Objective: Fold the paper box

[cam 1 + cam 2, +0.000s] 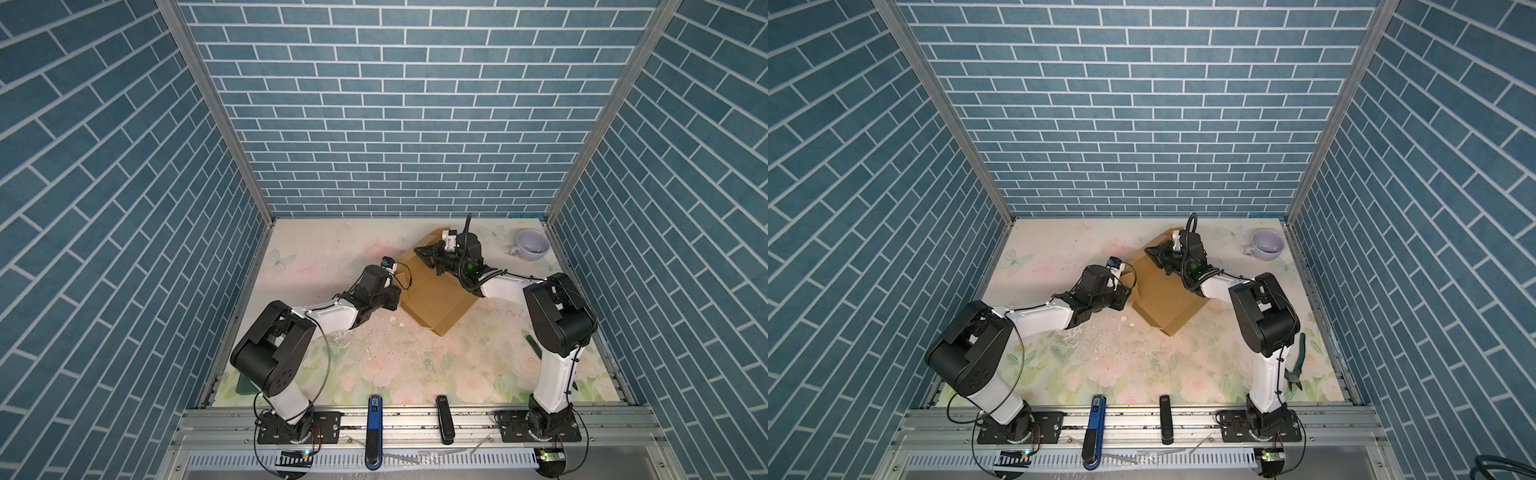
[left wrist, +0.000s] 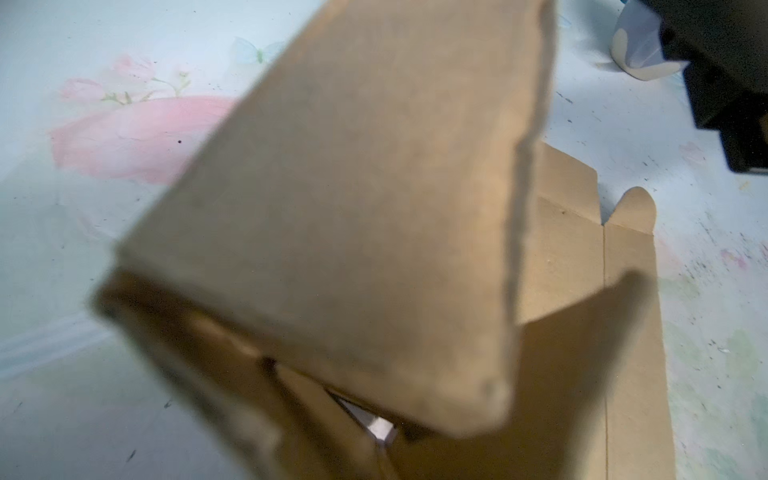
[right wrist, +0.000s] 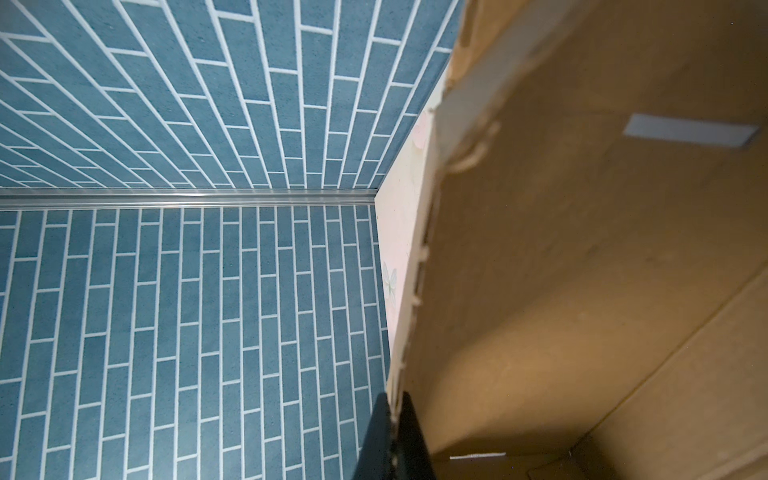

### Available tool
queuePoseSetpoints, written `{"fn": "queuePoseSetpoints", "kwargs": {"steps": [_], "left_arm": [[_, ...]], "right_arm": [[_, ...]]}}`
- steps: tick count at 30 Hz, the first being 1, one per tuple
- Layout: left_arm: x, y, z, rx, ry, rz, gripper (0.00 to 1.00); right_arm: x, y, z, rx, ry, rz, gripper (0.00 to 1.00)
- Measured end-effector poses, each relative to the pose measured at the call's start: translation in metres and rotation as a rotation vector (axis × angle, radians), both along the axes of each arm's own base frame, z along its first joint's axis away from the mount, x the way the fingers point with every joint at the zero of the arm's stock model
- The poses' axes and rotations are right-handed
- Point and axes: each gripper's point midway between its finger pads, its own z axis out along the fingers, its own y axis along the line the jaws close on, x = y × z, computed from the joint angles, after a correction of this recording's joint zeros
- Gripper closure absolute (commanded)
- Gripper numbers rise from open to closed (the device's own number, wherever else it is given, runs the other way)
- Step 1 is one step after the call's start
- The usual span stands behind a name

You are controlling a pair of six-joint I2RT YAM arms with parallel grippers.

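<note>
The paper box [image 1: 440, 297] [image 1: 1169, 301] is brown cardboard, partly folded, lying askew on the flowered table right of centre in both top views. My left gripper [image 1: 395, 296] [image 1: 1124, 297] is at its left edge. In the left wrist view a raised, blurred cardboard flap [image 2: 353, 208] comes up from the jaws and hides the fingers. My right gripper [image 1: 420, 252] [image 1: 1150, 252] reaches over the box's far corner. The right wrist view shows its black fingers [image 3: 409, 440] pinched shut on the edge of an upright cardboard wall [image 3: 582, 257].
A lavender mug [image 1: 532, 245] [image 1: 1268, 245] stands at the back right. Green pliers [image 1: 1298, 365] lie by the right arm's base. A blue tool [image 1: 374, 432] and a black one [image 1: 444, 419] rest on the front rail. Brick-pattern walls enclose three sides.
</note>
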Motion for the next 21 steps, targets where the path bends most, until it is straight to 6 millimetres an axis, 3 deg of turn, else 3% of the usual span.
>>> {"fn": "queuePoseSetpoints", "kwargs": {"steps": [9, 21], "left_arm": [[0.009, -0.003, 0.002, 0.020, -0.021, 0.078, 0.61], [0.017, -0.011, -0.003, 0.083, -0.032, 0.171, 0.72]], "right_arm": [[-0.001, -0.002, -0.002, 0.003, -0.006, -0.002, 1.00], [0.002, -0.010, -0.001, 0.007, -0.021, -0.029, 1.00]]}}
